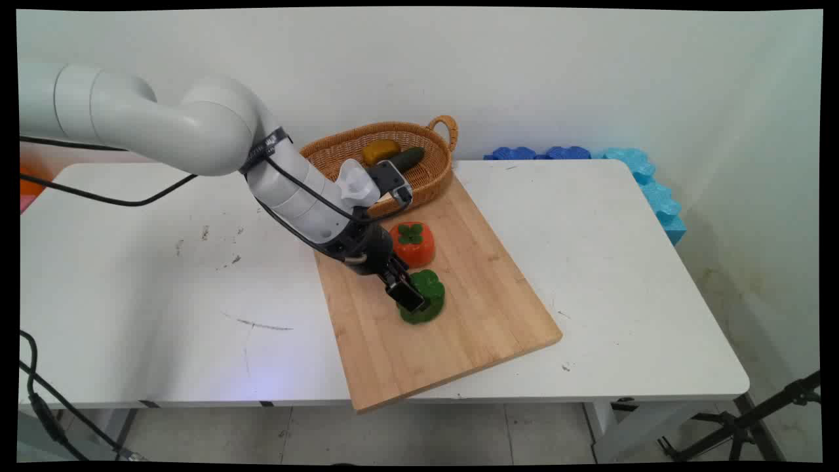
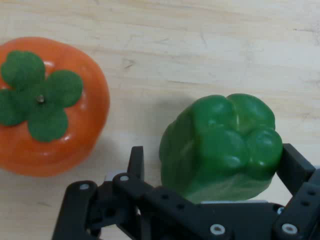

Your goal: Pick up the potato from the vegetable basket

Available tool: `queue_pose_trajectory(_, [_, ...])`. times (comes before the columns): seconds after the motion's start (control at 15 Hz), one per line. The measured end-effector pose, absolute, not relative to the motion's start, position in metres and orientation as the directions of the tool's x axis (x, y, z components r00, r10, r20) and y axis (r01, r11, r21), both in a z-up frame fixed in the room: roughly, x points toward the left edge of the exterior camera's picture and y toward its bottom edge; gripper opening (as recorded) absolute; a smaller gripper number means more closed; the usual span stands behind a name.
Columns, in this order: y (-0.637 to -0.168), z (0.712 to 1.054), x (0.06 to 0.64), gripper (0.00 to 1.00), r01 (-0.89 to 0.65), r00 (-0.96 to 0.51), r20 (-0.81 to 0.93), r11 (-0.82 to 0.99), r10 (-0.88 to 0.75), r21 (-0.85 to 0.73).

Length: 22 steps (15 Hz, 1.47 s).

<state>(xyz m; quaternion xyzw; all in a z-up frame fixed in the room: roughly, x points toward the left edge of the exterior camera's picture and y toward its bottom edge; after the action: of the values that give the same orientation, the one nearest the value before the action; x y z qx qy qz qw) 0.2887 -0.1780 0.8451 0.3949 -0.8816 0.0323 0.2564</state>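
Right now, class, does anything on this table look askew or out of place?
Yes: the wooden cutting board lies skewed to the table, one corner overhanging the near edge. The table also bears dark scuffs at left.

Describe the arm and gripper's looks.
The arm is glossy white, built of rounded tubular links. Black cables hang along it. A small grey-and-black box sits near the wrist. The gripper is black, with two fingers on a bolted linkage.

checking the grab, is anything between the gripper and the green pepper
Nothing visible. The gripper straddles the green pepper on the cutting board, one finger on each side. The persimmon sits apart, off to one side.
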Motion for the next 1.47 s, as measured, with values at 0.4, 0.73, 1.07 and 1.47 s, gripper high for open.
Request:
queue_pose_trajectory(0.4, [-0.177,0.859,0.295,1.00,-0.705,-0.555,0.503,0.695,-0.662,0.138])
queue_pose_trajectory(0.73, [-0.183,0.890,0.316,1.00,-0.724,-0.539,0.533,0.682,-0.652,0.104])
queue_pose_trajectory(1.07, [-0.203,0.919,0.349,1.00,-0.752,-0.529,0.557,0.658,-0.640,0.041])
queue_pose_trajectory(1.47, [-0.247,0.937,0.401,1.00,-0.770,-0.553,0.567,0.634,-0.611,-0.068])
